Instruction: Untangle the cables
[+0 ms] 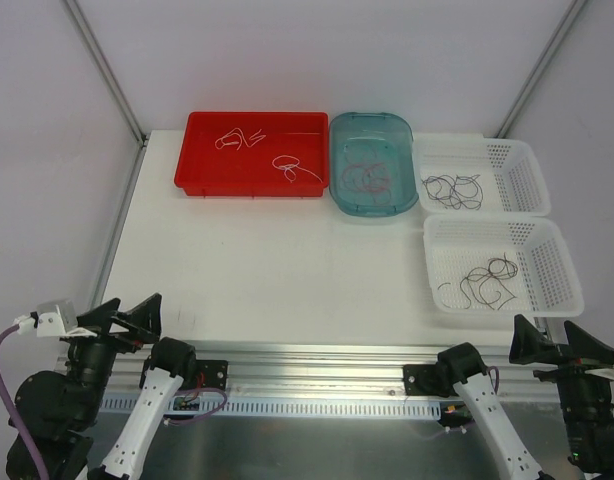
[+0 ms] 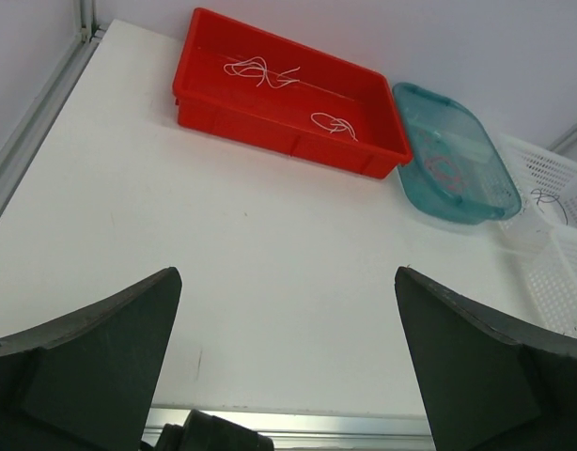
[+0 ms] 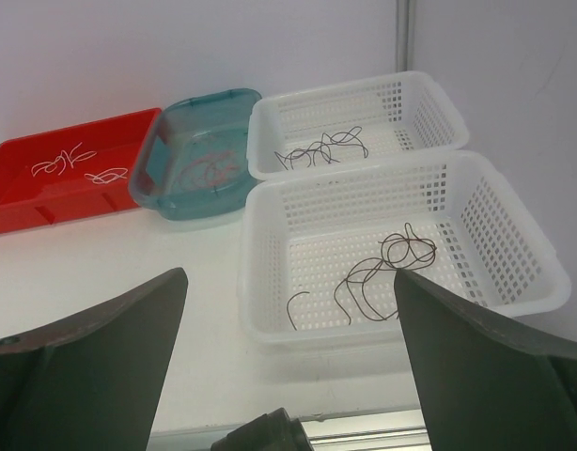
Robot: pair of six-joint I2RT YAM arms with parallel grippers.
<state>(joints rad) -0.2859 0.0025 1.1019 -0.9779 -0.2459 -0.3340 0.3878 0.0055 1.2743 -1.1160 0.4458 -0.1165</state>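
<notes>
Overhead, at the lower left of the frame, the left gripper stands at the near edge of the white table, fingers spread wide with nothing between them; its wrist view shows only bare tabletop in the gap. At the upper left, a red tray holds the white cables, one curled bundle towards the tray's far wall and a second nearer its right front corner, the two lying apart. Just right of the tray, and touching or nearly touching it, a teal tub contains the dark red cables in loose loops. Further right, the far white basket holds the black cables in a tangle, and the near white basket directly below it in the frame holds more dark strands, looped at one end. At the lower right, the right gripper likewise shows its fingers wide apart and empty, well clear of every container.
</notes>
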